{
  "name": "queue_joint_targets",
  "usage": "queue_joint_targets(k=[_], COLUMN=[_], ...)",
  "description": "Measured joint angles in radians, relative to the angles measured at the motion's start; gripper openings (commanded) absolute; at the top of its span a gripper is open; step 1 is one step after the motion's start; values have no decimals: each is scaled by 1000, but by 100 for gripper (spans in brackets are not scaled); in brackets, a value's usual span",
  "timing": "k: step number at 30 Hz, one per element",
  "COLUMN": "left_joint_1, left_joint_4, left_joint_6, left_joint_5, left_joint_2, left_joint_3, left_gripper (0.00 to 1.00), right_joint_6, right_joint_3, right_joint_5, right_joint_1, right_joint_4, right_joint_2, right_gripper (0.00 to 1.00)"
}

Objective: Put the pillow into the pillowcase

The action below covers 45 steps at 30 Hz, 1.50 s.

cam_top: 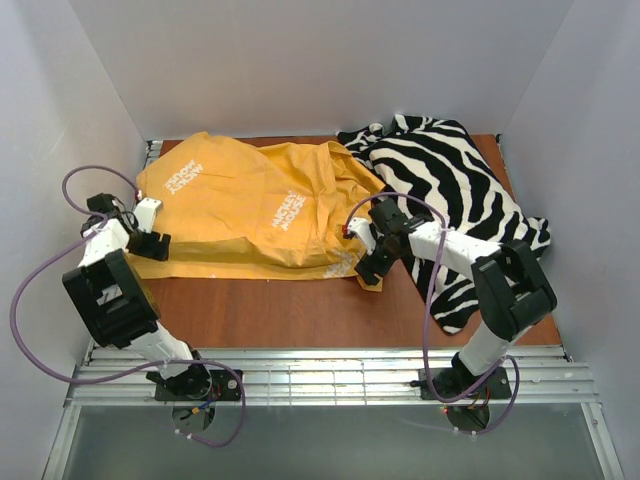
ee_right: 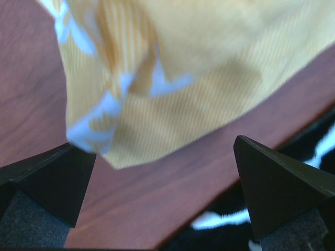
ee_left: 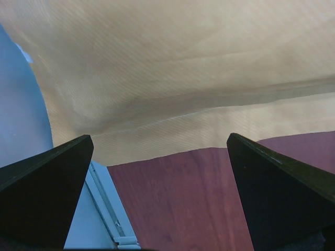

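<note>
The left arm point(cam_top: 110, 290) is raised from its base point(cam_top: 190, 385), folded sharply at the elbow, and its forearm is angled up and away on the left side. The left gripper point(cam_top: 150, 230) is turned inward to the right and kept low. In the left wrist view, its fingers point(ee_left: 47, 183) are seen spread wide apart.

The right arm point(cam_top: 505, 290) is likewise raised from its own base point(cam_top: 465, 385) and bent at the elbow, with the forearm stretched leftward toward the middle. The right gripper point(cam_top: 365, 250) is pointed mostly downward and tipped slightly left. In the right wrist view, its fingers point(ee_right: 277, 183) are also seen parted widely.
</note>
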Motion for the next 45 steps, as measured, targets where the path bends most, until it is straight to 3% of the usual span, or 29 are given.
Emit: queue_joint_targets(k=[5,8,9,10,11,12,13,16,17,22,27,35,45], left_joint_1=[37,43,46,47,47,47,47,47,44,48,56,79,169], left_joint_4=[97,138,150,153,152,150,148,151,152,140,51,0,-68], left_joint_6=[93,113,113,113,109,107,105,102,99,56,-32,-149,-200], left_joint_5=[-76,-87,-84,-81,-75,-66,-56,-16,-6,43,118,230,278], left_joint_2=[108,152,158,163,168,177,185,200,200,193,112,-190,-609], left_joint_3=[-61,-55,-52,-51,-47,-42,-34,-24,-24,-18,56,189,285], left_gripper=[98,98,97,90,84,78,51,9,0,0,0,0,0], right_joint_6=[17,46,54,62,70,78,77,80,81,93,116,120,107], right_joint_3=[-1,11,16,21,22,23,23,16,8,-69,-8,123,273], right_joint_5=[85,115,124,133,144,150,160,178,177,144,31,-82,-93], right_joint_1=[62,69,69,69,70,70,71,74,73,40,-52,-155,-163], right_joint_4=[115,169,191,216,247,272,293,320,327,295,279,236,117], right_joint_2=[79,103,112,121,129,137,143,151,144,-16,-235,-365,-732], right_gripper=[99,91,75,62,43,3,1,1,1,1,1,1,1])
